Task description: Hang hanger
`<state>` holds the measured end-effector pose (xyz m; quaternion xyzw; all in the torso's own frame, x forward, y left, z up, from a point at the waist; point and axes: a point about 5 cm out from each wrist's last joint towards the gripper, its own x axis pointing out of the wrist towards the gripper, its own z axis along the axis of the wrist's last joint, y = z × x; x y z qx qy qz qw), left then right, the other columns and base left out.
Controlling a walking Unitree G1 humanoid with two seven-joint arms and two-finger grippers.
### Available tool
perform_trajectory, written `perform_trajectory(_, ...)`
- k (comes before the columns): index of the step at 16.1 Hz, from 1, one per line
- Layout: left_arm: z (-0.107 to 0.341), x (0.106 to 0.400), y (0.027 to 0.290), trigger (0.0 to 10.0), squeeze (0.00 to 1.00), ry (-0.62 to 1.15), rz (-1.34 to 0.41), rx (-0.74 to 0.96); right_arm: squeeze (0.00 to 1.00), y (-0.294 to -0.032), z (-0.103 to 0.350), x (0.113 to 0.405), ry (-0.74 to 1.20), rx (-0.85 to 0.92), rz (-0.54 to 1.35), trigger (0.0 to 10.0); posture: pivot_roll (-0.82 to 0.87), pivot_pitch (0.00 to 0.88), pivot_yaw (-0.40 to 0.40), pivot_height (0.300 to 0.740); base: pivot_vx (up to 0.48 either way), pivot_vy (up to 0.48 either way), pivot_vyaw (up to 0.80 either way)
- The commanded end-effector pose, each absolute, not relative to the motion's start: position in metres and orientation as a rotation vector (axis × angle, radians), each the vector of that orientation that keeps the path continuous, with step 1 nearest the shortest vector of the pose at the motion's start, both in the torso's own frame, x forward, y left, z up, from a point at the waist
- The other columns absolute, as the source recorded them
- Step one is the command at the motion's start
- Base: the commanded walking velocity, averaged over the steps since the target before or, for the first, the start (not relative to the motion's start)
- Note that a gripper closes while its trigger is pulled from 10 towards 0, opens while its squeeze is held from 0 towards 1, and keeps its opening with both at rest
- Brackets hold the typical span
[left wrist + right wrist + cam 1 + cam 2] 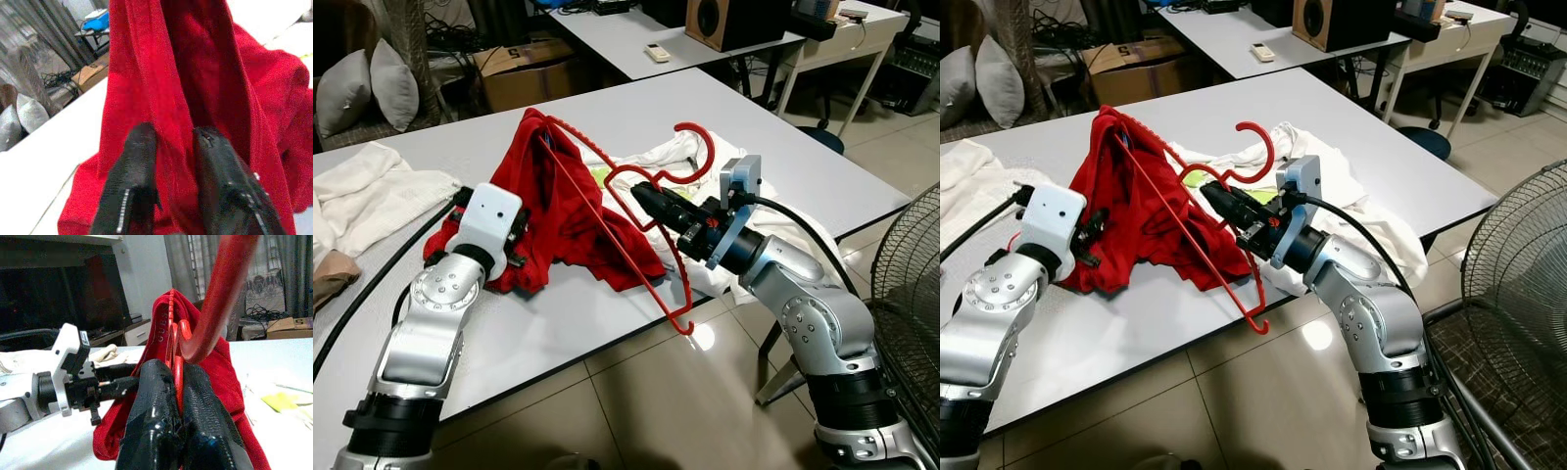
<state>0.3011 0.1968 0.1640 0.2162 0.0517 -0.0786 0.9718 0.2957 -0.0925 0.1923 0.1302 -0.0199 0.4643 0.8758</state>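
Two pincers are at work here, so keep them working together. In the left eye view the red hanger (636, 220) sits mid-frame above the white table (803, 147), its hook curling up right of centre and its long bar running down to the table edge; the right pincer (651, 201) is clenched on the neck just below the hook, and the left pincer (521, 240), left of centre, is buried in the red garment (558, 211) threaded on the hanger. The left wrist view shows the left pincer (173, 147) open at a fold of red cloth in the lower middle; pinch that fold and pull the cloth gently along the bar, not away from it. In the right wrist view the right pincer (177, 382) grips the hanger's neck at lower centre; keep it level so nothing slides off. White letters on the garment look like "GUES", likely a brand.
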Motion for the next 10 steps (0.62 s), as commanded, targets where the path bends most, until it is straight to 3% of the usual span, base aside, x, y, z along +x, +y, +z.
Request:
perform_trajectory(1, 0.169, 0.303, 0.202, 0.0, 0.00, 0.092, -0.144, 0.428, 0.00, -0.089, 0.200, 0.296, -0.075, 0.254, 0.994, 10.0, -0.09, 0.000, 0.094, 0.740, 0.000, 0.000, 0.00)
perform_trajectory(10, 0.170, 0.304, 0.213, 0.0, 0.00, 0.112, -0.145, 0.431, 0.00, -0.089, 0.199, 0.296, -0.070, 0.245, 0.995, 10.0, -0.08, 0.000, 0.093, 0.740, 0.000, 0.000, 0.00)
